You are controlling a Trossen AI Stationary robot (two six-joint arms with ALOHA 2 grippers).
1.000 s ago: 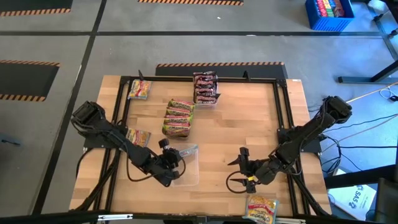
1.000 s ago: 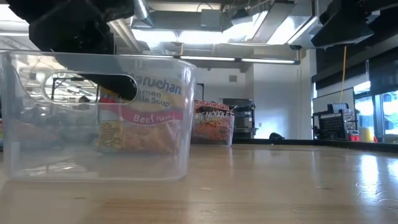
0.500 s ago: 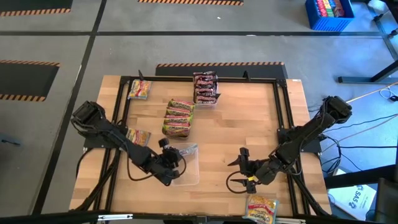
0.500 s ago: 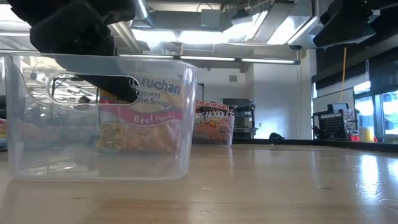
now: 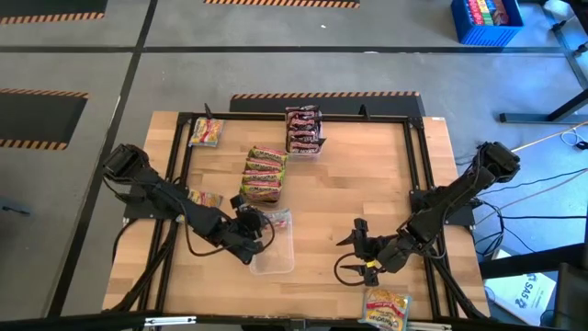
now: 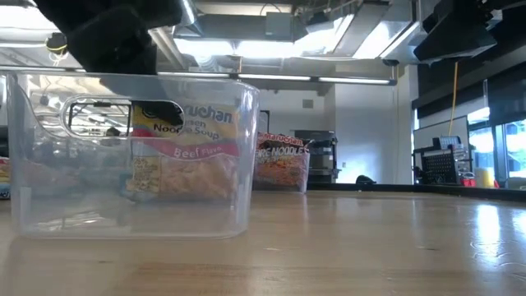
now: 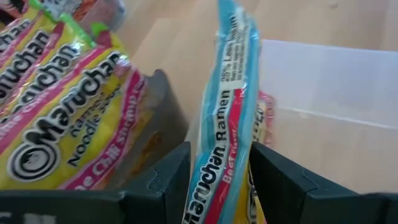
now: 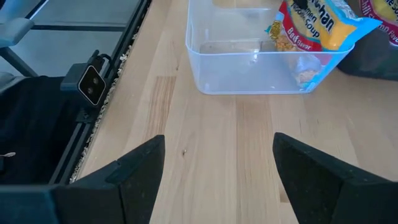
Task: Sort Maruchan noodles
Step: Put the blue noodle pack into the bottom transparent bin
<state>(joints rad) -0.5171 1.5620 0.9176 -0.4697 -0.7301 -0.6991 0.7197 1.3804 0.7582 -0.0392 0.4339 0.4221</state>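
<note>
While the left gripper (image 5: 255, 230) sits at the far end of the clear rectangular plastic tray (image 5: 276, 260), high view shows a flat yellow-and-blue plastic beef noodle packet (image 5: 276, 219) in that end. Right gripper (image 5: 342, 250) waits right of the tray, well above the wooden surface (image 5: 358, 175).

Low view: packet (image 6: 185, 160) stands upright inside the tray (image 6: 49, 205).

Left wrist view: packet (image 7: 224, 124) edge-on between the jaws of the left gripper (image 7: 219, 149); can't tell if clamped or let go. A yellow-pink flat plastic packet (image 7: 62, 118) lies beside the tray.

Right wrist view: right gripper (image 8: 217, 146) jaws spread wide, nothing between them; tray (image 8: 249, 78) ahead, packet (image 8: 314, 25) leaning at its corner.
</note>
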